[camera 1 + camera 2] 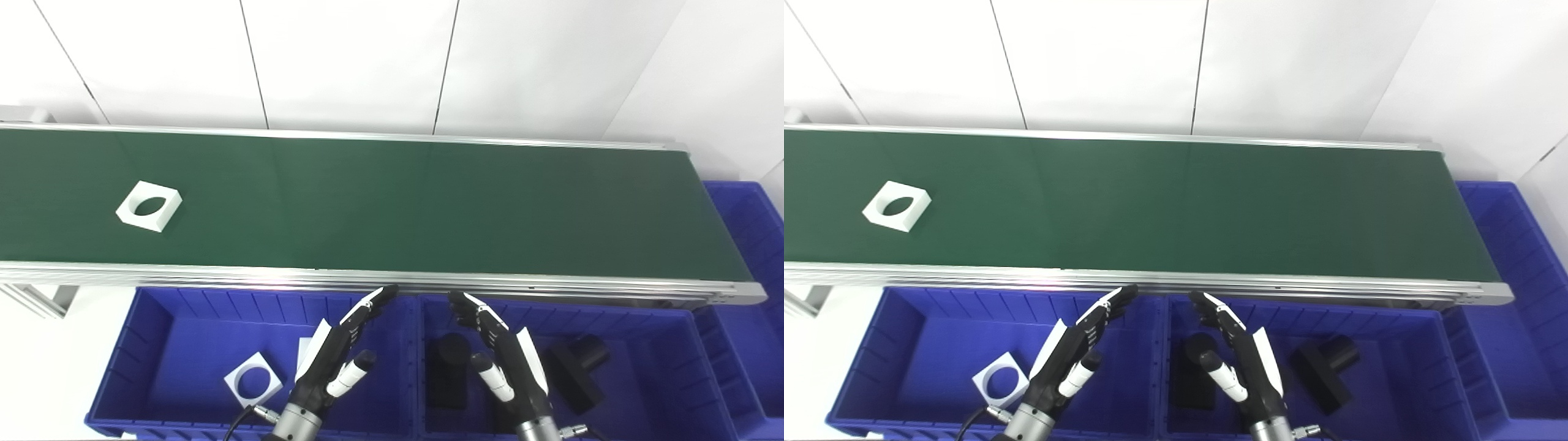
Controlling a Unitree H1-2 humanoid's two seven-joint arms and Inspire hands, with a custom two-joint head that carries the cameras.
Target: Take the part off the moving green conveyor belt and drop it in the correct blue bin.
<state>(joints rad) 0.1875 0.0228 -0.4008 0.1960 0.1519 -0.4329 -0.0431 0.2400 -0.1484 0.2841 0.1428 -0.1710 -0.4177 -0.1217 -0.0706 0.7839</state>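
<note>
A white square part with a round hole (149, 206) lies on the green conveyor belt (392, 202) at its left end. My left hand (340, 355) is open and empty, hovering over the left blue bin (147, 343), just below the belt's near rail. My right hand (502, 355) is open and empty over the middle blue bin (667, 380). Both hands are far right of the part. The left bin holds a similar white square part (253, 378); another white piece is partly hidden behind my left hand. The middle bin holds black parts (576, 367).
A third blue bin (750, 245) stands past the belt's right end. The belt's aluminium near rail (392, 278) runs between the bins and the belt. A white panelled wall is behind the belt.
</note>
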